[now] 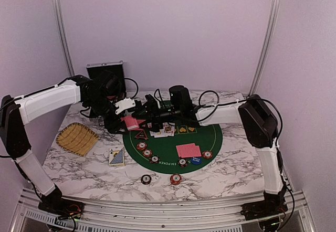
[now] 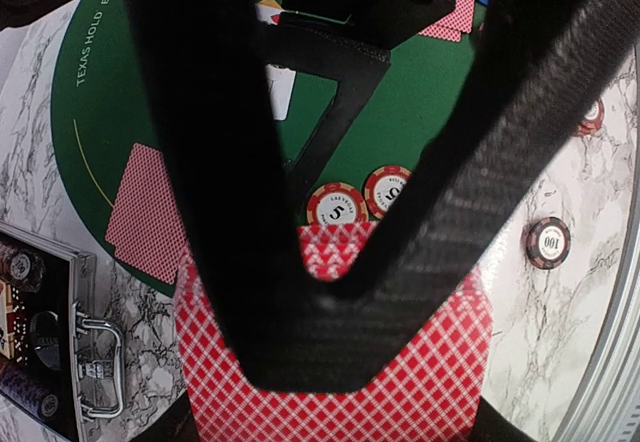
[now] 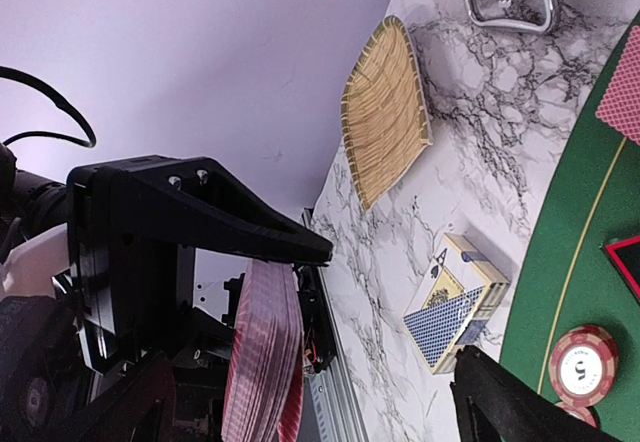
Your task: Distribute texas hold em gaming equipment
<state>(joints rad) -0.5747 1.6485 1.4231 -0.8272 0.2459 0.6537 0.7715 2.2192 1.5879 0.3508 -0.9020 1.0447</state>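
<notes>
Our left hand (image 2: 315,332) is clamped on a stack of red-backed playing cards (image 2: 440,372), held above the far left edge of the round green felt mat (image 1: 168,149) on the marble surface (image 1: 231,169). Our right hand (image 3: 395,307) stands wide, its fingers either side of that stack, seen edge-on; whether it touches we cannot tell. Red striped poker chips (image 1: 147,152) lie on the mat below.

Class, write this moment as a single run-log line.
left gripper: shut on red-backed deck | right gripper: open, at the deck | green mat: face-down cards, poker chips laid out
</notes>
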